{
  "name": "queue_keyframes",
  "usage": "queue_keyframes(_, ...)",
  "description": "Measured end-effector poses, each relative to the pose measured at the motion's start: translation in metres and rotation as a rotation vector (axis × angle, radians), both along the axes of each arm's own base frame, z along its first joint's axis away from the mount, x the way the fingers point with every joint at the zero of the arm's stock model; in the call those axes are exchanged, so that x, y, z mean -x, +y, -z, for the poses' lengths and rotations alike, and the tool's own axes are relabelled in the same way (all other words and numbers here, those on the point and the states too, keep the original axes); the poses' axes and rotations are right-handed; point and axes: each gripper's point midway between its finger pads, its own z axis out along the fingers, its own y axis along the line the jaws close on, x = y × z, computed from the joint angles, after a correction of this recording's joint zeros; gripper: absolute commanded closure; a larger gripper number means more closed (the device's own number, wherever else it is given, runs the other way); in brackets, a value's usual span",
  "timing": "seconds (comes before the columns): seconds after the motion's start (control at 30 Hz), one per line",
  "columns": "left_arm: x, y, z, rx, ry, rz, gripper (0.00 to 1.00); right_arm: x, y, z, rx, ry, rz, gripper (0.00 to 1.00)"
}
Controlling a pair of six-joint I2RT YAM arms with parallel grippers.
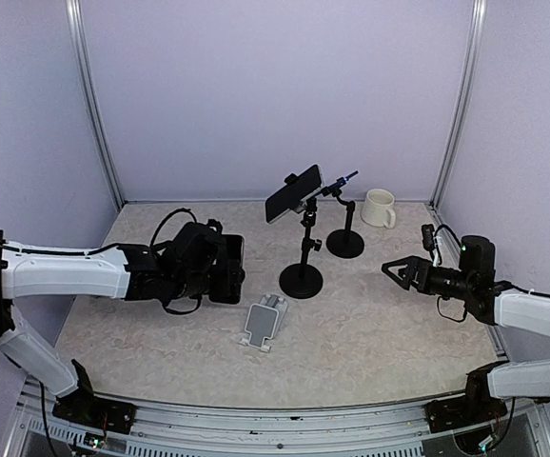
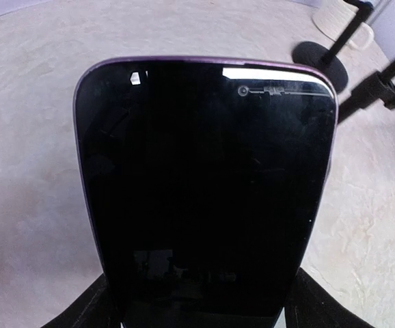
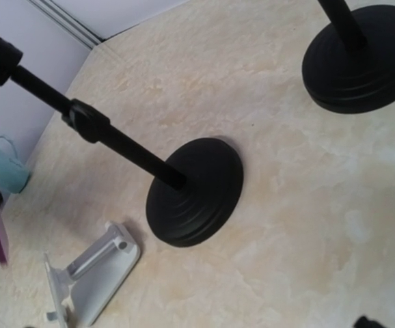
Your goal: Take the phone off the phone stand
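Phone looks stiff, light, glass-slick; left gripper jaws clamp its lower side edges. Right gripper jaws: cannot tell.

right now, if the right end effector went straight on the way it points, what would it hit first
Most likely the black round base of the nearer pole stand, though depth is unclear.

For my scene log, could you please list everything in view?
held phone: 1, black with purple edge, in left gripper.
white stand: 1, white, front centre, empty.
near stand: 1, black, centre.
mounted phone: 1, black, atop near stand.
mug: 1, cream, back right.
far stand: 1, black, blue-tipped, beside mug.
table: 1, beige, underneath.
left gripper: 1, black, shut on held phone.
right gripper: 1, black, open, right side.
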Motion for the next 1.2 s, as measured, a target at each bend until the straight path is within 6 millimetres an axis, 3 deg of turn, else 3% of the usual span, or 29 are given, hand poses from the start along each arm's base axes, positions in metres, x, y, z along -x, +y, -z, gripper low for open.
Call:
queue_keyframes(0.17,-0.013,0.052,-0.003,0.002,0.031,-0.087,0.43,0.001,0.001,0.000,0.001,-0.004,-0.011,0.00)
queue_keyframes(0.37,-0.010,0.127,0.028,-0.078,0.169,-0.197,0.44,0.002,0.003,-0.001,0.005,-0.012,-0.026,0.00)
queue_keyframes(0.57,-0.008,0.183,0.044,-0.132,0.261,-0.296,0.46,0.003,0.003,-0.001,0.004,-0.013,-0.032,0.00)
queue_keyframes(0.7,-0.001,0.199,0.055,-0.144,0.313,-0.309,0.46,0.004,0.003,-0.001,0.003,-0.016,-0.034,0.00)
queue_keyframes(0.9,-0.003,0.193,0.082,-0.203,0.415,-0.249,0.46,0.005,0.005,-0.008,-0.006,-0.037,-0.043,0.00)
queue_keyframes(1.03,-0.011,0.191,0.088,-0.213,0.446,-0.223,0.46,0.007,0.007,-0.011,-0.018,-0.040,-0.057,0.00)
queue_keyframes(1.2,-0.018,0.203,0.095,-0.224,0.472,-0.222,0.46,0.008,0.007,-0.011,-0.024,-0.040,-0.062,0.00)
